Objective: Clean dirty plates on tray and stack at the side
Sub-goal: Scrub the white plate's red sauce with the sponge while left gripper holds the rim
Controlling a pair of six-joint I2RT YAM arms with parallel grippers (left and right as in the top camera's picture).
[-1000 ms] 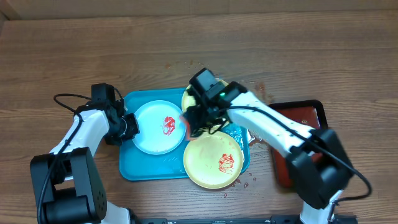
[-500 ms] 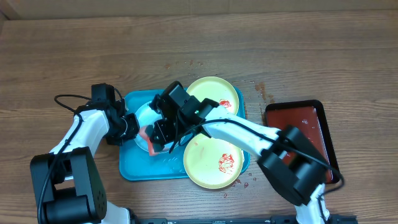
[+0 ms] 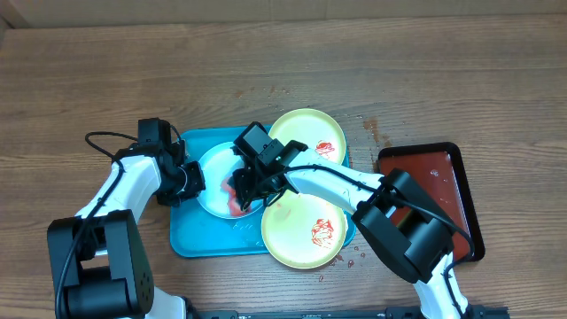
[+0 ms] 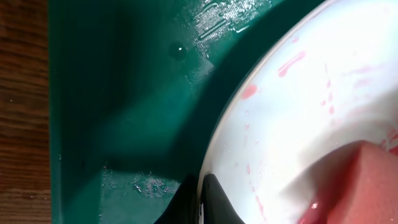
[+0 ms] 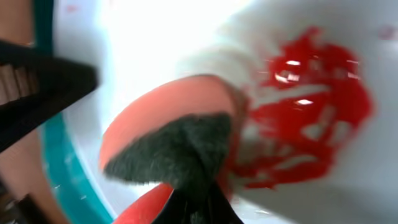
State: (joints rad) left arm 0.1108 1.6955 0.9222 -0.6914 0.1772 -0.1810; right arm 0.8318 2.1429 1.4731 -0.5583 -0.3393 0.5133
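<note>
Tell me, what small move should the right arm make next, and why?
Probably sweep the sponge across the red sauce on the small plate. The right gripper presses the sponge on that plate beside the smear, and the left gripper pinches the rim, steadying it.

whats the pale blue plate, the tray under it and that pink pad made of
Plate: looks like hard plastic, smooth and glossy, with an even sheen and a thin moulded rim.
Tray: likely moulded plastic, semi-gloss turquoise, with embossed marks and soft highlights.
Pink pad: apparently foam sponge, matte, with a dark fibrous scouring layer on one side.
</note>
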